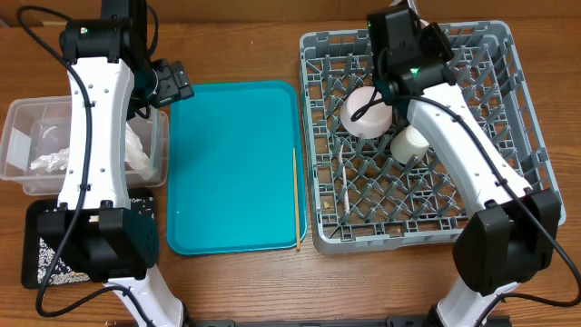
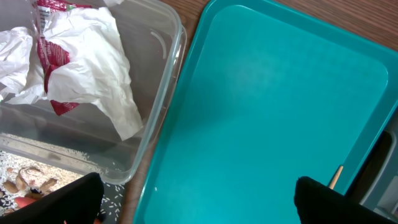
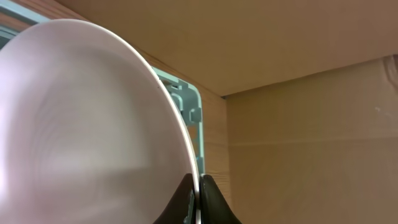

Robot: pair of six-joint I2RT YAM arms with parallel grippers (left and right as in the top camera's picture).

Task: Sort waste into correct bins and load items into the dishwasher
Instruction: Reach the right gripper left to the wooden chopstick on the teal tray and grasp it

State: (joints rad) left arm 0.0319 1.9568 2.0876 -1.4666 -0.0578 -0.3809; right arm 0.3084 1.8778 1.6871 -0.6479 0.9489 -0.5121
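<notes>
My right gripper (image 3: 198,194) is shut on the rim of a pale pink plate (image 3: 87,124), held on edge over the grey dishwasher rack (image 1: 522,109). From overhead a pink bowl sits just left of a small white cup (image 1: 410,143), and a white fork (image 1: 349,195) lies on the rack floor. My left gripper (image 2: 199,202) stands open and empty above the left part of the teal tray (image 2: 267,112). The clear tub (image 2: 158,93) holds crumpled white paper (image 2: 99,68) and a red-and-white wrapper (image 2: 53,56). A wooden chopstick (image 1: 295,195) lies along the teal tray's right side.
The black tray (image 1: 45,238) sits at the front left, below the clear tub (image 1: 18,136), with rice grains (image 2: 112,200) and beige scraps (image 2: 25,177) on it. The left arm's white links (image 1: 91,136) cross above both bins. Wooden table shows between tray and rack.
</notes>
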